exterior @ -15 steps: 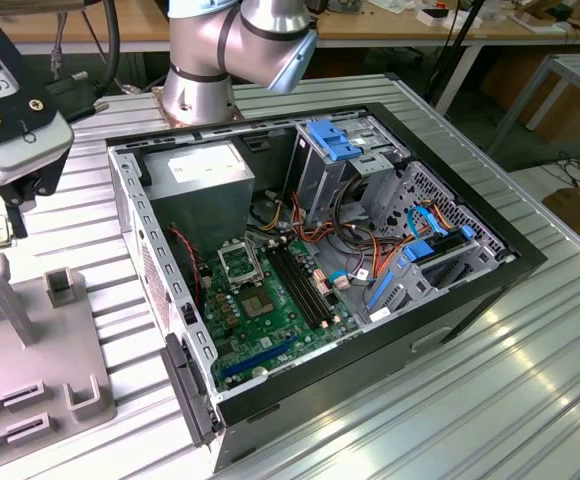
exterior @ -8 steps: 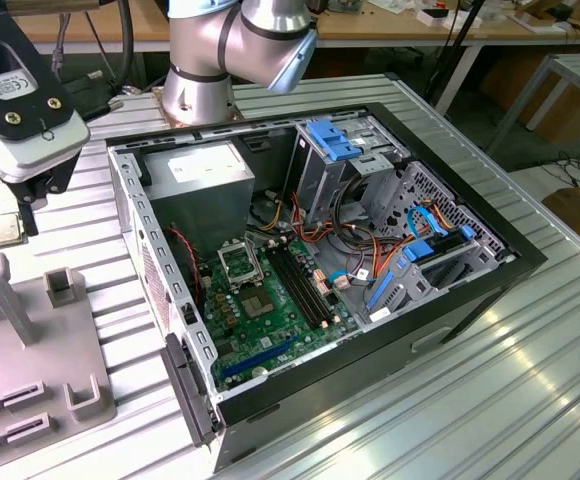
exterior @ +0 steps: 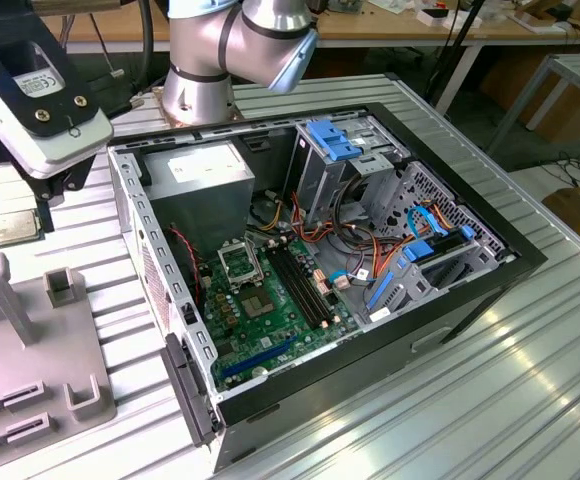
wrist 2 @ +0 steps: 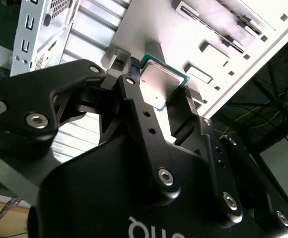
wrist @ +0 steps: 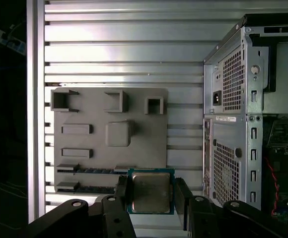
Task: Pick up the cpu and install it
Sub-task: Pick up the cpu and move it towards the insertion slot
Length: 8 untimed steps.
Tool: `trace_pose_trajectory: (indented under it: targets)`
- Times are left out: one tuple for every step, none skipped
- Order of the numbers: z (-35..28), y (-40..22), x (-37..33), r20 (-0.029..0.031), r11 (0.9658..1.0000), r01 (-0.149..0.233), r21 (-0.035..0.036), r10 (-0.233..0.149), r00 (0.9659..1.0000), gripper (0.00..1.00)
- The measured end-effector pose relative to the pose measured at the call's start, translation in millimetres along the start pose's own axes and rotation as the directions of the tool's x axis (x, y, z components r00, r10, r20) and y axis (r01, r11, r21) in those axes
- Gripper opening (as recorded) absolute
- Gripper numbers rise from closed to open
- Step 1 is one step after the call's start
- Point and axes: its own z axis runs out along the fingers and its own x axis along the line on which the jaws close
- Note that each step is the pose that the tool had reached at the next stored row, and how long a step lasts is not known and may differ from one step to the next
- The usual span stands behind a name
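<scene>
At the exterior view's left the pincer [wrist: 151,198] is closed on the cpu [wrist: 150,191] by its edges, well above the grey holder tray [wrist: 109,134] on the counter [wrist: 114,49]. So thin a hold could let it tilt and foul the socket [exterior: 238,264] in the case [exterior: 440,320] to the right. The wrist points straight down

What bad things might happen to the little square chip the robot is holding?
1. The tool pinches the cpu by just two edges, above the grey tray, so it might slip or tilt.
2. The socket sits low inside the case, near loose cables, so the tool might bump or snag something there.
</scene>
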Motion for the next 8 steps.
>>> trace_pose_trajectory:
  targets:
    - [-0.1,0.0,-1.9,0.0000,1.0000,0.000,0.0000,0.000,1.0000,0.47]
    - [-0.3,0.0,-3.7,0.0000,1.0000,0.000,0.0000,0.000,1.0000,0.47]
    - [-0.3,0.0,-4.9,0.0000,1.0000,0.000,0.0000,0.000,1.0000,0.47]
    - [-0.5,-0.1,-6.5,0.0000,1.0000,0.000,0.0000,0.000,1.0000,0.47]
    - [-0.6,-0.1,-7.6,0.0000,1.0000,0.000,0.0000,0.000,1.0000,0.47]
    - [-0.7,-0.1,-9.0,0.0000,1.0000,0.000,0.0000,0.000,1.0000,0.47]
    - [-0.8,-0.1,-10.3,-0.0001,1.0000,0.000,0.0000,0.000,1.0000,0.47]
    - [-0.9,-0.1,-12.0,0.0000,1.0000,0.000,0.0000,0.000,1.0000,0.47]
